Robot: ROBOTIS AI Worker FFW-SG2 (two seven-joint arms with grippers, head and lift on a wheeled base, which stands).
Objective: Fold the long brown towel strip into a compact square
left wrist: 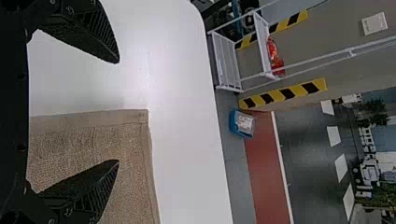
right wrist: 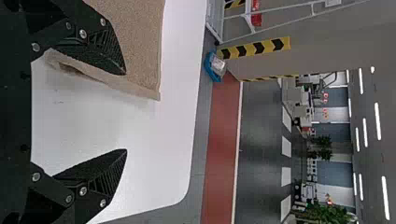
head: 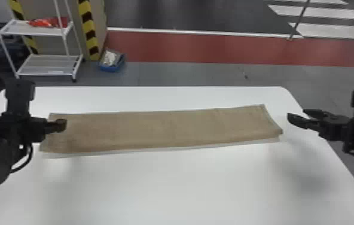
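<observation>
Towel strip point(head: 161, 128), long, brown, lies on your white table point(head: 170, 185); black left gripper point(head: 61, 125) and right gripper point(head: 296, 113) gape near its ends.

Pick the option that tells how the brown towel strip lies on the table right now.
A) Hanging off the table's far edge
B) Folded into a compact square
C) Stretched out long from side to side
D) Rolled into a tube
C: in the head view the towel strip runs lengthwise from left to right, flat on the white table.
</observation>
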